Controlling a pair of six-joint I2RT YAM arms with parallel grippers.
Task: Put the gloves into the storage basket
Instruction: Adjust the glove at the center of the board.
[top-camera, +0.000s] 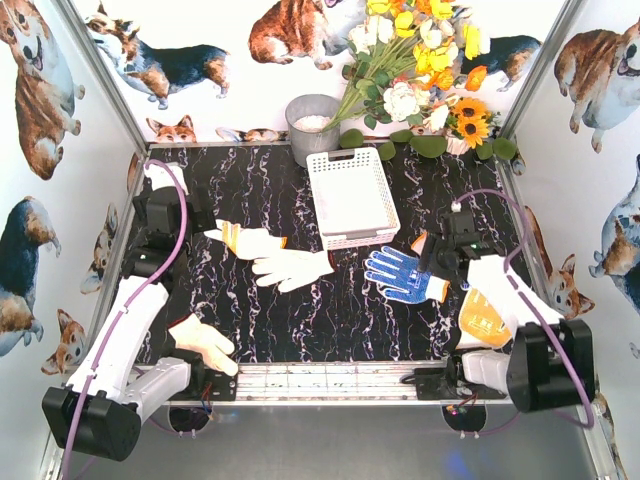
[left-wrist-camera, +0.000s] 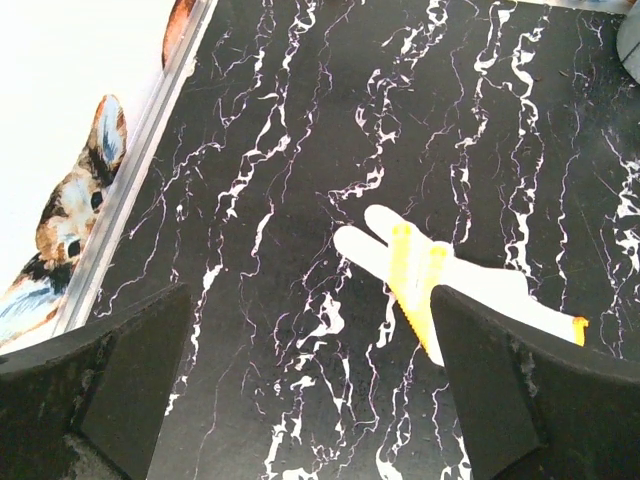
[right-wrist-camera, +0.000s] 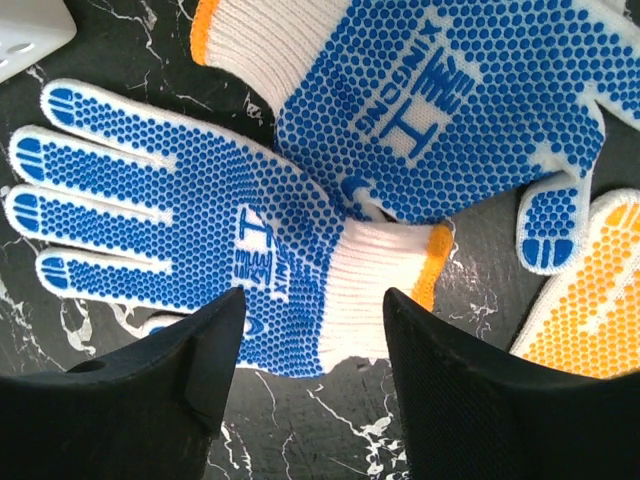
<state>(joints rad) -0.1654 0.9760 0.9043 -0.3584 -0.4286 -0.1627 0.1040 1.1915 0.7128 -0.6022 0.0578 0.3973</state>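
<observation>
Though the storage basket (top-camera: 351, 196) sits at 12 o'clock on the black marble-look table (top-camera: 250, 180), the top view shows only its own perforated floor inside, and every glove seen lies outside it. Basket: white plastic, rectangular, slotted lattice walls, flared rim. Just beside its 11 o'clock corner is a grey round metal bucket (top-camera: 312, 125) w/ sth white in it; can't tell what.

Gloves are all soft knit, lying flat:
- white pair (top-camera: 272, 255) at 9 o'clock of table centre, orange cuff on the far one
- cream glove (top-camera: 205, 345) at 7, by the L arm
- blue-dotted glove (top-camera: 405, 275) at 4
- yellow-dotted glove (top-camera: 483, 315) at 5, against the R arm

R wrist view adds a second blue-dotted glove (right-wrist-camera: 440, 100) w/ printed lettering, overlapping the first; the top view hides it under the arm.

R gripper (right-wrist-camera: 315, 305): fingers apart, one on each side of the first glove's ribbed white cuff; contact unclear.

L gripper (left-wrist-camera: 310, 300): jaws wide apart over bare table, w/ white glove fingertips and a yellow strip at its 2 o'clock.
</observation>
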